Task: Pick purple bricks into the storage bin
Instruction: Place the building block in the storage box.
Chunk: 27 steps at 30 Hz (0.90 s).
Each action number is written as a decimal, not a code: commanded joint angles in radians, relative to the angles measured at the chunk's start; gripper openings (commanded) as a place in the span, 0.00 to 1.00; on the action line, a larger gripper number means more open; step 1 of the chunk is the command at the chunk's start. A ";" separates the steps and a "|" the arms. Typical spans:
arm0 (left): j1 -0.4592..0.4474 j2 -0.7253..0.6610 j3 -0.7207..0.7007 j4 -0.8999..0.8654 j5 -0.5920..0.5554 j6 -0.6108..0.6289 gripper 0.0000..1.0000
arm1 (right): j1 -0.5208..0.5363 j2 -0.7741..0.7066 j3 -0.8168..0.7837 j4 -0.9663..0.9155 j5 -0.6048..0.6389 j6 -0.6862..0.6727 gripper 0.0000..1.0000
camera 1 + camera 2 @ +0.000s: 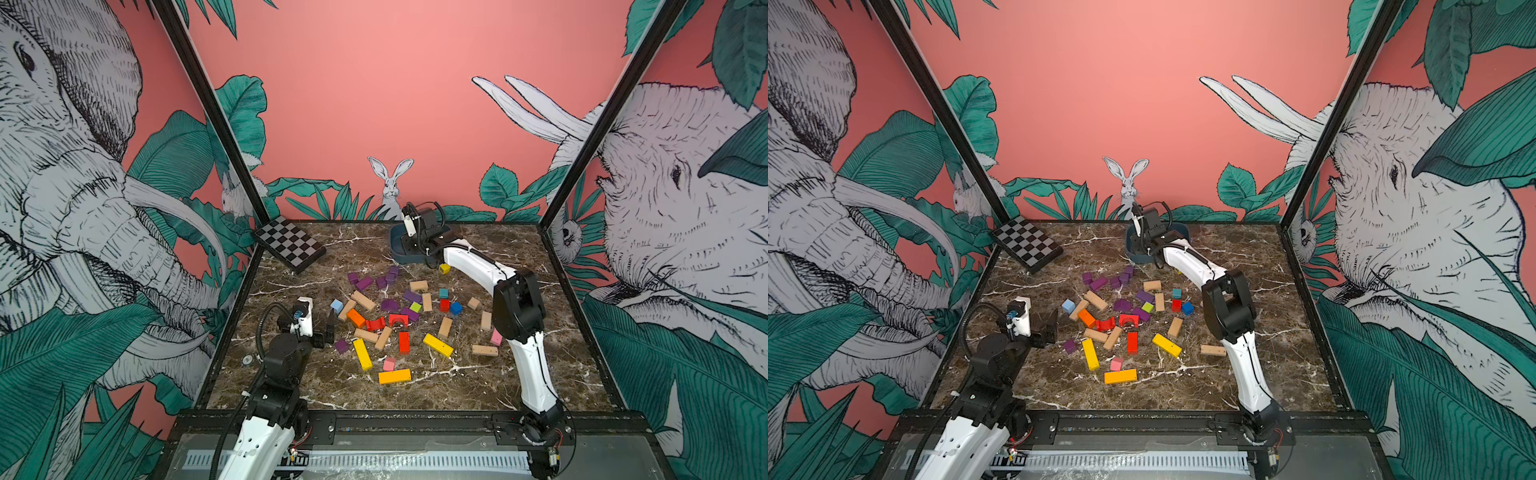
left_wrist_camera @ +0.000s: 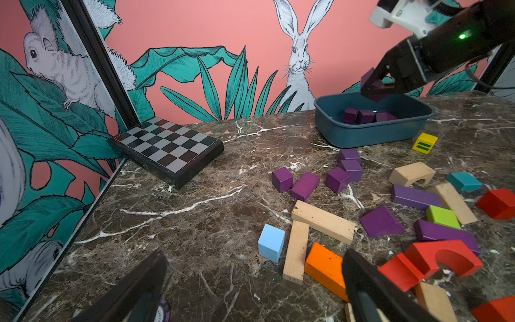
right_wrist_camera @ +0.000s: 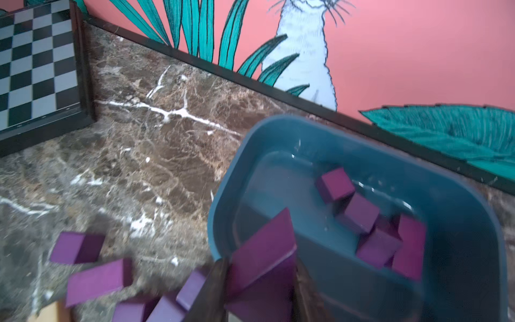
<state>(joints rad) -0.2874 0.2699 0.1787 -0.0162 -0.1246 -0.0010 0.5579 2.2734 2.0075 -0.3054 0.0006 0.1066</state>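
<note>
The storage bin point(image 1: 405, 259) point(image 2: 370, 133) stands at the table's far edge, and several purple bricks point(image 3: 334, 185) lie inside it. My right gripper point(image 3: 259, 267) point(image 2: 374, 89) is shut on a purple brick point(image 3: 264, 245), tilted, just above the bin's rim. More purple bricks point(image 1: 364, 284) point(image 2: 282, 179) are scattered mid-table among other blocks. One purple cube point(image 1: 341, 345) sits alone near my left gripper point(image 1: 326, 328) point(image 2: 254, 259). That gripper is open and low over the table's left side, with nothing between its fingers.
A checkerboard slab point(image 1: 289, 245) leans at the far left corner. Tan, red, orange point(image 1: 394, 376), yellow point(image 1: 362, 353), pink point(image 1: 496, 337), blue and green blocks lie mixed with the purple ones. A yellow cube point(image 2: 424, 143) sits beside the bin. A round chip point(image 1: 248, 360) lies at the left edge.
</note>
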 commanded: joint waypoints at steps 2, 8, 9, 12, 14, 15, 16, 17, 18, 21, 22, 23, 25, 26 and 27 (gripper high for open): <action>-0.004 0.005 0.011 0.022 -0.001 -0.004 0.99 | -0.020 0.104 0.134 -0.027 0.014 -0.021 0.12; -0.004 0.001 0.009 0.022 -0.002 -0.004 0.99 | -0.035 0.257 0.322 -0.056 0.026 -0.058 0.13; -0.004 0.004 0.009 0.022 -0.002 -0.004 0.99 | -0.035 0.285 0.357 -0.059 0.032 -0.069 0.13; -0.004 0.011 0.012 0.025 -0.002 -0.005 0.99 | -0.035 0.365 0.457 -0.069 0.051 -0.103 0.13; -0.004 0.017 0.012 0.027 0.000 -0.004 0.99 | -0.035 0.419 0.534 -0.094 0.071 -0.122 0.13; -0.004 0.018 0.012 0.027 0.000 -0.004 0.99 | -0.034 0.445 0.570 -0.106 0.077 -0.129 0.13; -0.004 0.018 0.013 0.028 0.000 -0.004 0.99 | -0.036 0.463 0.595 -0.114 0.082 -0.133 0.14; -0.004 0.020 0.013 0.027 0.000 -0.004 0.99 | -0.036 0.472 0.605 -0.114 0.087 -0.136 0.14; -0.004 0.021 0.013 0.028 -0.002 -0.004 0.99 | -0.038 0.476 0.603 -0.106 0.092 -0.141 0.15; -0.004 0.028 0.015 0.031 -0.004 -0.004 0.99 | -0.040 0.475 0.586 -0.087 0.108 -0.148 0.18; -0.004 0.031 0.016 0.032 -0.001 -0.005 0.99 | -0.041 0.472 0.583 -0.082 0.114 -0.153 0.19; -0.004 0.035 0.016 0.033 -0.001 -0.004 0.99 | -0.042 0.472 0.580 -0.081 0.123 -0.157 0.21; -0.004 0.044 0.019 0.035 0.002 -0.004 0.99 | -0.043 0.468 0.578 -0.080 0.126 -0.164 0.24; -0.004 0.048 0.020 0.038 0.002 -0.003 0.99 | -0.045 0.465 0.577 -0.078 0.125 -0.165 0.26; -0.004 0.052 0.022 0.039 0.005 -0.003 0.99 | -0.047 0.464 0.575 -0.079 0.126 -0.168 0.28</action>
<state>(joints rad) -0.2874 0.3122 0.1787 -0.0132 -0.1242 -0.0006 0.5190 2.7468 2.5721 -0.4095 0.1020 -0.0368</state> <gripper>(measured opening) 0.994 0.306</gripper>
